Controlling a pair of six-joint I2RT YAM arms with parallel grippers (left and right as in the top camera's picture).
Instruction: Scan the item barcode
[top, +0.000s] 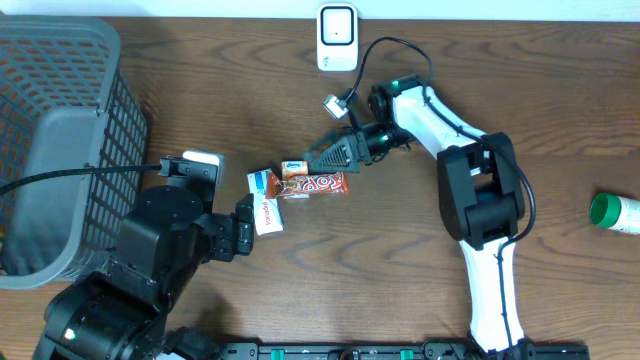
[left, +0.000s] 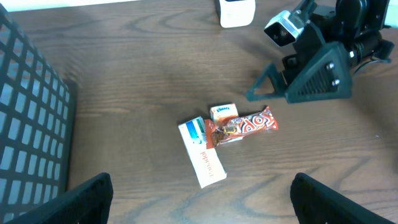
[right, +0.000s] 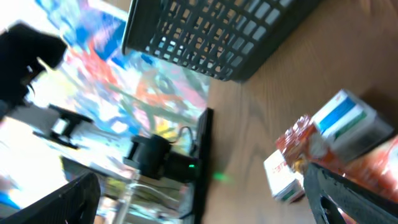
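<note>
An orange candy bar (top: 318, 184) (left: 249, 124) lies mid-table in a small heap with a tiny box (top: 293, 167) and a blue-and-white box with red lettering (top: 266, 214) (left: 204, 164). The white barcode scanner (top: 337, 37) (left: 236, 11) stands at the far edge. My right gripper (top: 318, 158) (right: 199, 199) hovers open just above and right of the heap, holding nothing; the candy bar (right: 298, 146) shows beside its right finger. Near the blue-and-white box, my left gripper (top: 247, 226) (left: 199, 205) is open wide and empty.
A grey mesh basket (top: 60, 150) (left: 31, 124) (right: 211, 31) fills the left side of the table. A green-capped white bottle (top: 615, 213) lies at the right edge. The right wrist camera's cable loops along the right arm.
</note>
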